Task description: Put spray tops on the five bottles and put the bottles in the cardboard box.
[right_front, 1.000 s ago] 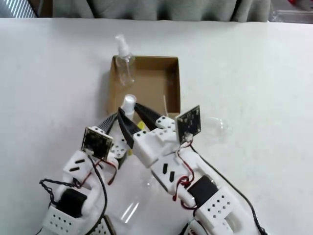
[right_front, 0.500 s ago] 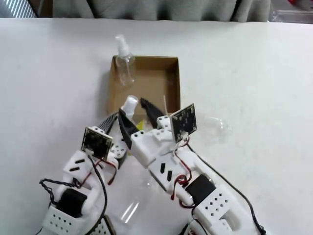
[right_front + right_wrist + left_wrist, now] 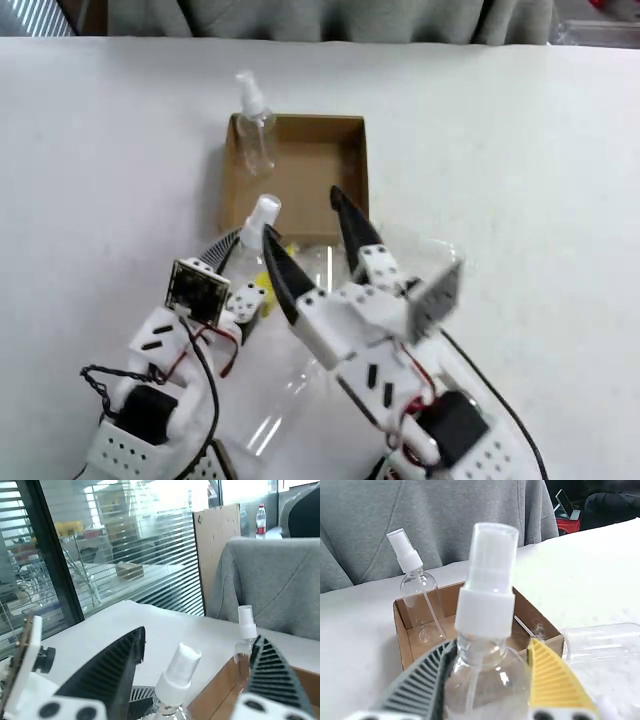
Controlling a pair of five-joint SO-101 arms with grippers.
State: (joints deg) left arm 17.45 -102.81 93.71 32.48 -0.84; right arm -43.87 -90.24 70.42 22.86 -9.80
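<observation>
– High view, starting on the left: the left gripper is clamped on the held bottle, with a grey finger and a yellow finger either side of its shoulder. The bottle is upright at the near wall of the cardboard box.
– And the spray top is on its neck! In the left wrist view it sits square (whether it's fully tightened, I can't tell).
– Here's the change. 1 second back, the right gripper was pinched on that top. 0.5 seconds back, its jaws were parting. Now they're flung wide with the top between them, touching neither as far as I can see, and the arm has drawn back a little.
– So it's let go. I read that as capping finished on bottle number 2 of 5.
– Number 1, the capped bottle, stands in the box's far left corner and hasn't moved.
– Then the next job looks like the left arm's: over the wall and down beside that 1.
– Further right, a clear bottle lies on the table near the box, with no top that I can make out.
– A likely candidate for the freed right gripper, I'd say.
</observation>
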